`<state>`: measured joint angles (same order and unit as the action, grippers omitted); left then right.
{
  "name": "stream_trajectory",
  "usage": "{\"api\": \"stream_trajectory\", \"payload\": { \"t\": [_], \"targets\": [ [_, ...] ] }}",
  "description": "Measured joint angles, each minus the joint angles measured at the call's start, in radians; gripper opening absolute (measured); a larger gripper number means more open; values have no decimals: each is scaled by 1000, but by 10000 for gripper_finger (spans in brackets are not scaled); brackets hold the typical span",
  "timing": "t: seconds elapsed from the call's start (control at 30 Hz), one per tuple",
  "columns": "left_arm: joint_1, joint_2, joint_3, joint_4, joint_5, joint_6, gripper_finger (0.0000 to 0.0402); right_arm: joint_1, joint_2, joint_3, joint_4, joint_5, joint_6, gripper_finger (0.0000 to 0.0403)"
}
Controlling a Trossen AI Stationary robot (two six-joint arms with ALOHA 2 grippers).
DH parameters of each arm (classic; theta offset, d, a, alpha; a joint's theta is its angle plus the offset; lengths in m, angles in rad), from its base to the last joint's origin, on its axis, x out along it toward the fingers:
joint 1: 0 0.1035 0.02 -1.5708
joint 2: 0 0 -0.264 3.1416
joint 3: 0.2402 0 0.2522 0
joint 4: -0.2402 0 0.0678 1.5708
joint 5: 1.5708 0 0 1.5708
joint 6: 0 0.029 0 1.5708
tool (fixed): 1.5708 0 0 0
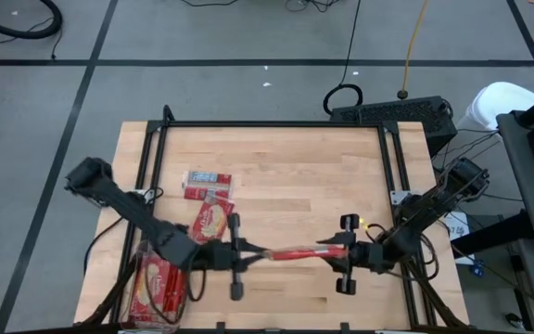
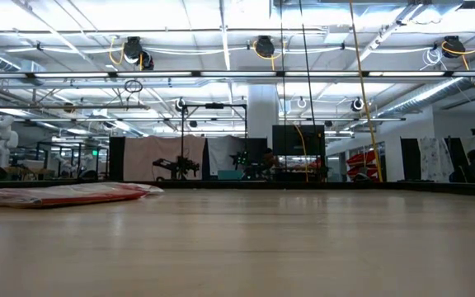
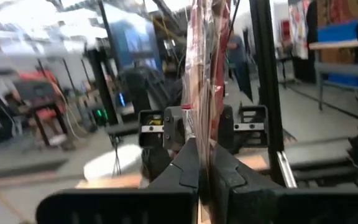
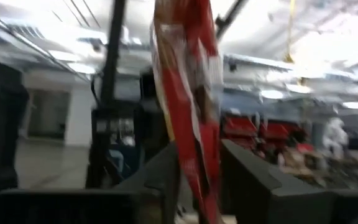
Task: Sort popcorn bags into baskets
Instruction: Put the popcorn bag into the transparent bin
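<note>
Four popcorn bags (image 1: 295, 251) (one held), one basket (image 1: 155, 295).

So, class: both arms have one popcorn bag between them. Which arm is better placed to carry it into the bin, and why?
Left. The left end effector grips the popcorn bag as the right end effector opens, and the clear bin sits beside the left arm, at the table's near left corner.

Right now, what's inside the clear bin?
The bin, by the left arm at the table's near-left corner, holds red popcorn bags lying flat, picture side up. Anything under them is covered; count unclear.
</note>
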<state>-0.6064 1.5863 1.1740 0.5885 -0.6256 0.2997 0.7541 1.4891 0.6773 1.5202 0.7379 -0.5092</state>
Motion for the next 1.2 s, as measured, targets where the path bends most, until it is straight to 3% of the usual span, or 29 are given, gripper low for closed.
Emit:
{"api": "stream_trajectory", "payload": {
  "t": [0.17,0.27,0.5,0.6,0.77,0.87,1.0,1.2],
  "targets": [
    [-1,-191,0,-422,5,-193,7,7,0,0,-134,177,39,172],
    [-7,-313,0,-729,59,-372,7,13,0,-1,-283,280,111,201],
    [-18,-535,0,-1236,425,-793,8,7,0,-1,-726,303,445,220],
    [-32,-585,0,-1402,600,-923,5,-10,1,-3,-865,244,542,215],
    [-60,-620,0,-1581,900,-1125,9,-53,1,-49,-865,94,576,209],
    [-75,-628,0,-1640,999,-1199,9,-79,1,-90,-803,69,572,208],
    [-78,-624,0,-1653,1043,-1256,5,-117,1,-148,-719,69,553,208],
    [-109,-587,-35,-1656,1017,-1307,21,-142,1,-185,-648,69,505,208]
  ]
}}
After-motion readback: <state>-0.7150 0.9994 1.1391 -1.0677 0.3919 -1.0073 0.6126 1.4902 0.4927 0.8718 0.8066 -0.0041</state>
